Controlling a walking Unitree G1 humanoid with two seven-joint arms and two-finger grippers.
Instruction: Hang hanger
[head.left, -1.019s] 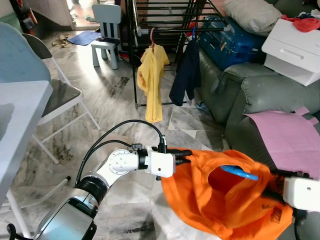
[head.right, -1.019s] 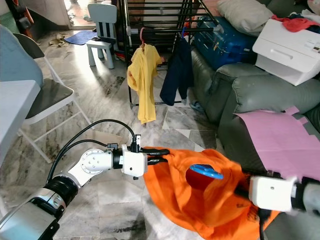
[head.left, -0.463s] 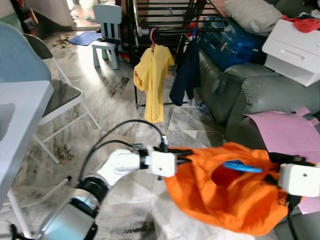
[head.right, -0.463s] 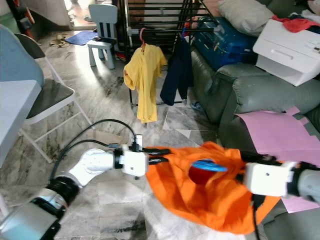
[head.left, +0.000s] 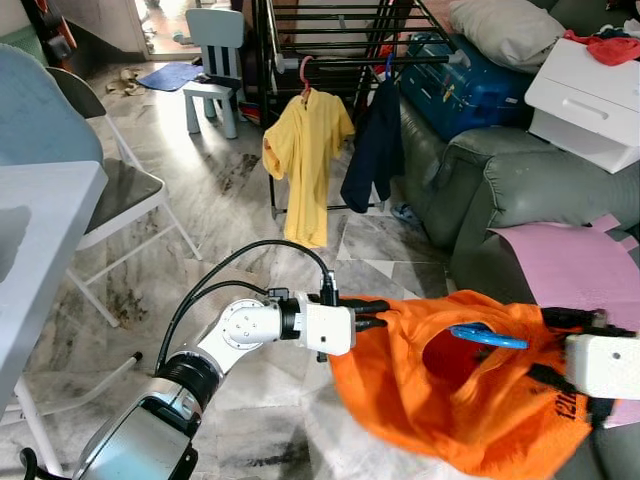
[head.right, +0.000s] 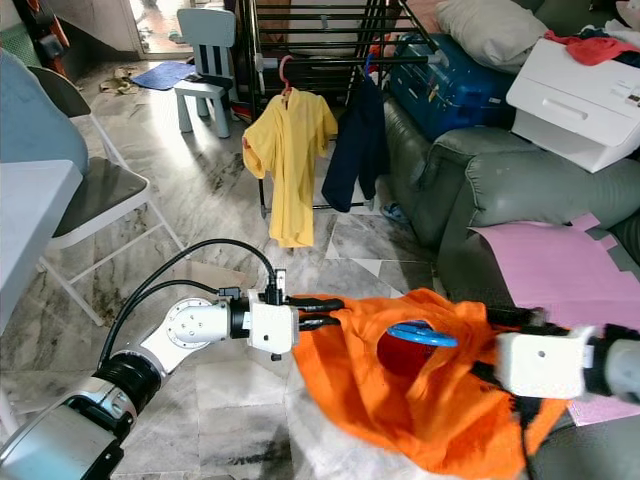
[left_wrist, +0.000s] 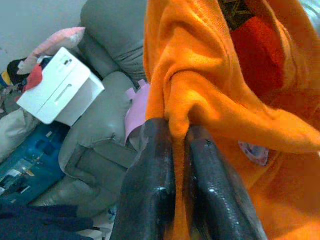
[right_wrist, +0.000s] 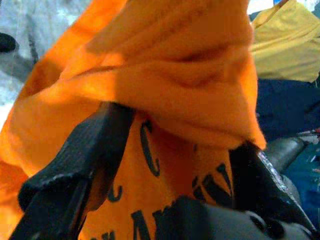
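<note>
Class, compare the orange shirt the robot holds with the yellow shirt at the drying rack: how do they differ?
The orange shirt is bunched between the left gripper and right gripper; the yellow shirt hangs straight from a pink hanger. The orange shirt's blue hanger lies inside its neck opening. Both are short-sleeved.

shirt (head.left: 470, 400): orange, black lettering on the cloth
hanger (head.left: 487, 336): bright blue, inside the shirt's neck
hung shirt (head.left: 305, 160): yellow, on a pink hook
hung garment (head.left: 375, 150): dark navy
drying rack (head.left: 330, 30): black bars
sofa (head.left: 500, 190): grey-green
sheet (head.left: 580, 270): pink
suitcase (head.left: 470, 80): blue
box (head.left: 585, 95): white
small chair (head.left: 213, 60): pale blue
floor (head.left: 200, 200): grey-white marble, dark veins
left gripper (head.left: 382, 313): black fingers, white wrist
</note>
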